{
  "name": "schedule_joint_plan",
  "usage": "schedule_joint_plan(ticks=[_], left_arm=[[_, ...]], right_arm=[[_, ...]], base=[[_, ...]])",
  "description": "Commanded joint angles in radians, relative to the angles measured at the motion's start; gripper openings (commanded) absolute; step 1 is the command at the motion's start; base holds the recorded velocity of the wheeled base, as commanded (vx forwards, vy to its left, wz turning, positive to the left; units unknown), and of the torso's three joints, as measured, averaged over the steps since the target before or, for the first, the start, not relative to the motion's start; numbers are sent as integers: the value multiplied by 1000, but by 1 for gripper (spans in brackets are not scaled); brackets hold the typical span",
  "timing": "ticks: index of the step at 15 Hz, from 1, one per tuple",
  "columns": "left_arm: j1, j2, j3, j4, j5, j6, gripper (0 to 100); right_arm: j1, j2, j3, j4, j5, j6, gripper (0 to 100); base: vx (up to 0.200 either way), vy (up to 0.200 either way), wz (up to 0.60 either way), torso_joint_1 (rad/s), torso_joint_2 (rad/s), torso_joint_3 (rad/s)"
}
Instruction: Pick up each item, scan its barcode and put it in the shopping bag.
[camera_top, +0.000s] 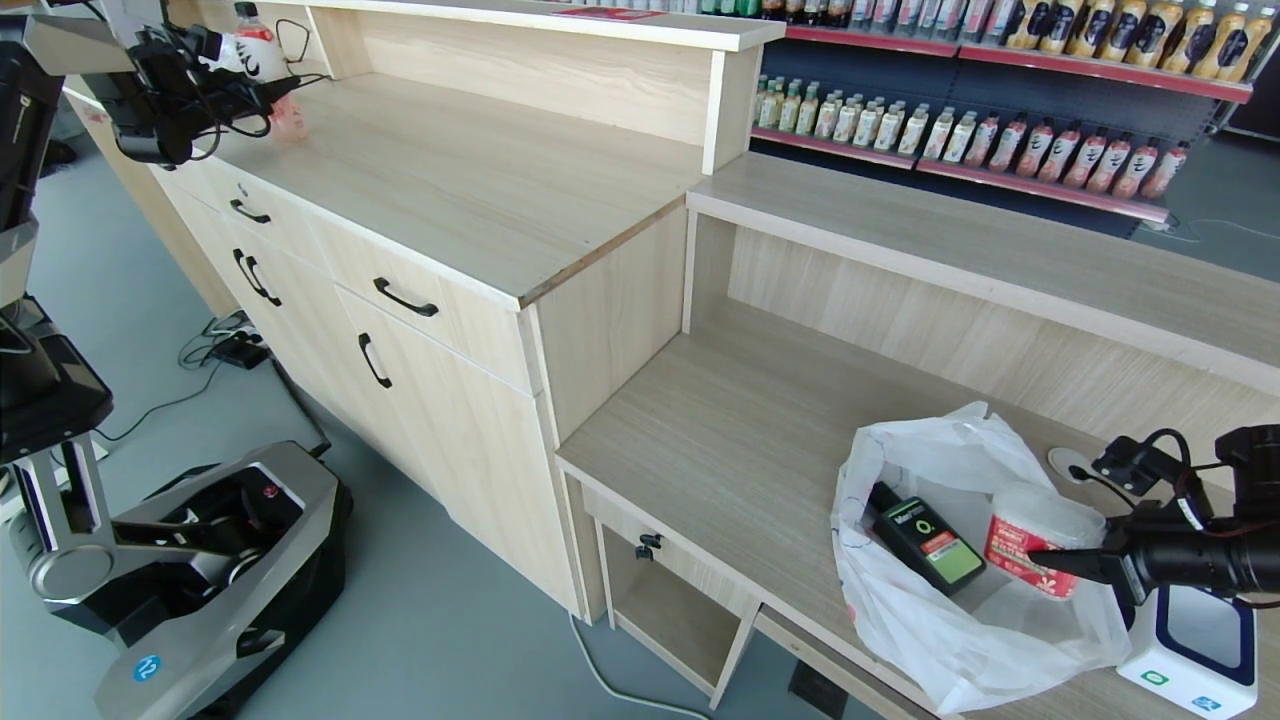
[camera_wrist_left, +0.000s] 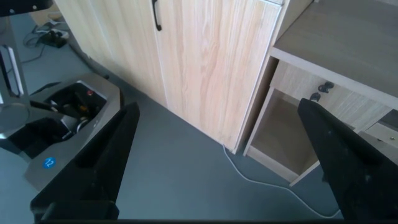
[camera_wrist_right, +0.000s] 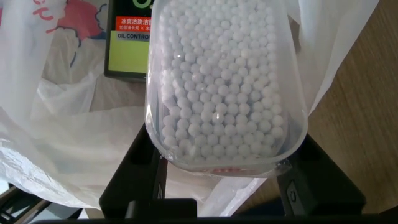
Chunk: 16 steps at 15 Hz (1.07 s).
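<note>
A white plastic shopping bag (camera_top: 950, 640) lies open on the lower counter (camera_top: 740, 440). Inside it rests a black bottle with a green label (camera_top: 925, 545) (camera_wrist_right: 127, 37). My right gripper (camera_top: 1075, 565) (camera_wrist_right: 227, 165) is shut on a clear tub of cotton swabs (camera_top: 1040, 535) (camera_wrist_right: 227, 81) with a red label, held in the bag's mouth (camera_wrist_right: 56, 143). My left gripper (camera_top: 160, 140) (camera_wrist_left: 219, 106) hangs open and empty at the upper counter's far left edge, its fingers (camera_wrist_left: 93, 174) spread over the floor. A bottle (camera_top: 262, 50) stands on that counter just behind it.
A white and blue scanner (camera_top: 1195, 640) stands right of the bag at the counter's front edge. A small white disc (camera_top: 1068, 462) lies behind the bag. Store shelves of bottles (camera_top: 960, 130) line the back. Cabinet doors and drawers (camera_top: 400, 330) face the grey floor, with cables (camera_top: 215, 345).
</note>
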Motion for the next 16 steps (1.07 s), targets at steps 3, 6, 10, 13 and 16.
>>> schedule_joint_plan(ticks=[3, 6, 10, 13, 16], left_arm=[[-1, 0, 0, 0, 0, 0, 100], [1, 0, 0, -2, 0, 0, 100], [1, 0, 0, 0, 0, 0, 100], [1, 0, 0, 0, 0, 0, 100], [1, 0, 0, 0, 0, 0, 100]], right_arm=[[1, 8, -3, -1, 2, -1, 0], [1, 16, -3, -1, 2, -1, 0], [1, 24, -6, -1, 2, -1, 0], [2, 25, -6, -1, 16, -1, 0], [12, 27, -6, -1, 17, -1, 100]], base=[[0, 0, 0, 0, 0, 0], [0, 0, 0, 0, 0, 0], [0, 0, 0, 0, 0, 0], [0, 0, 0, 0, 0, 0], [0, 0, 0, 0, 0, 0]])
